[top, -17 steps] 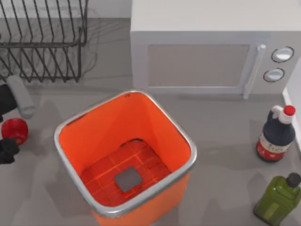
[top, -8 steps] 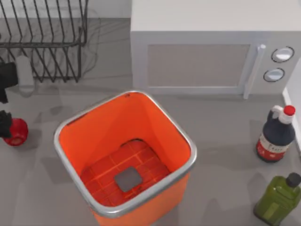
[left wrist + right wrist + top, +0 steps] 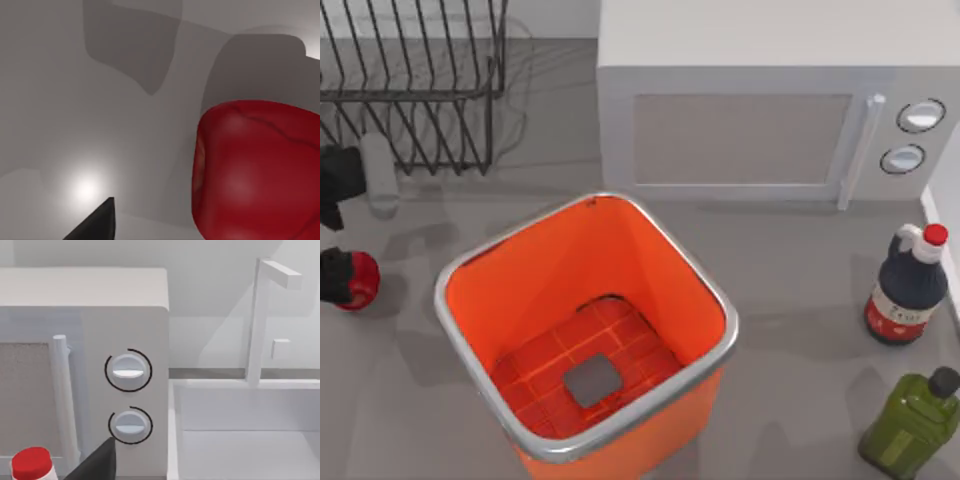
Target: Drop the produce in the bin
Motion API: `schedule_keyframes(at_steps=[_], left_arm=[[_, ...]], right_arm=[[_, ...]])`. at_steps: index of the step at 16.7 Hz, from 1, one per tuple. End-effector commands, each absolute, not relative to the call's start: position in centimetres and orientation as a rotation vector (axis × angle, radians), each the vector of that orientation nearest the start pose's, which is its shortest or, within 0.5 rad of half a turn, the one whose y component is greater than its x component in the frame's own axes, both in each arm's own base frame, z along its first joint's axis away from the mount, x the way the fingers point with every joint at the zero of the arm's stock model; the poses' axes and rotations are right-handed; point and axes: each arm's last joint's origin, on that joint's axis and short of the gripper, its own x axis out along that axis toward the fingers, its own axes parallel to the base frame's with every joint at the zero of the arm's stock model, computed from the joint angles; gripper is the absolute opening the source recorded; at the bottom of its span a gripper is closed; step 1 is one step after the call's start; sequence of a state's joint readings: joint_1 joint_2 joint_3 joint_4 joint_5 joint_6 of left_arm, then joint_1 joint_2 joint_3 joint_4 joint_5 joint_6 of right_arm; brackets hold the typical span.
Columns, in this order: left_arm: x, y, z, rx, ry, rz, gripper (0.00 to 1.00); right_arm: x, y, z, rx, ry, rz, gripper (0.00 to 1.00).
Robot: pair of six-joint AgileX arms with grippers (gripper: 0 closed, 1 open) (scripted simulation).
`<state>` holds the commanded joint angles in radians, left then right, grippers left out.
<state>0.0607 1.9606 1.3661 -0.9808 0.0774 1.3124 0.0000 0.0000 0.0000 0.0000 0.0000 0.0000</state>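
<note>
The produce (image 3: pixel 362 280), a small glossy red fruit, lies on the grey table at the far left, to the left of the bin (image 3: pixel 470 265). The bin is a large orange square container with a silver rim and a gridded floor. My left gripper (image 3: pixel 332 230) is at the table's left edge, low and open. Its nearer finger (image 3: pixel 334 276) is against the fruit's left side and the other finger (image 3: pixel 336 180) is well behind it. In the left wrist view the produce (image 3: pixel 255 170) looms close beside one dark fingertip (image 3: pixel 97 222). A dark fingertip (image 3: pixel 97 462) of my parked right arm faces the microwave.
A white microwave (image 3: pixel 760 110) stands behind the bin and a wire dish rack (image 3: pixel 410 80) is at the back left. A red-capped dark sauce bottle (image 3: pixel 908 290) and a green bottle (image 3: pixel 915 420) stand at the right. A white sink (image 3: pixel 245 430) sits beside the microwave.
My left gripper has moved in to the fruit, so one finger is now against its left side. The fruit has not moved.
</note>
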Motion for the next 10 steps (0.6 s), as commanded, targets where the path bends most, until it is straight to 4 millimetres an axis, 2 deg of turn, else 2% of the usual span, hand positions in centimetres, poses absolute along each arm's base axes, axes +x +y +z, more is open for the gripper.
schedule_keyframes(at_steps=[5,9,10], left_arm=[[36.1,2.0,11.2,0.911,1.295,-1.007,1.00],[36.1,2.0,10.9,0.910,1.297,-1.009,1.00],[36.1,2.0,10.9,0.910,1.297,-1.009,0.92]], right_arm=[[10.6,-0.1,16.0,0.000,0.000,0.000,1.00],[10.6,-0.1,16.0,0.000,0.000,0.000,1.00],[10.6,-0.1,16.0,0.000,0.000,0.000,1.00]])
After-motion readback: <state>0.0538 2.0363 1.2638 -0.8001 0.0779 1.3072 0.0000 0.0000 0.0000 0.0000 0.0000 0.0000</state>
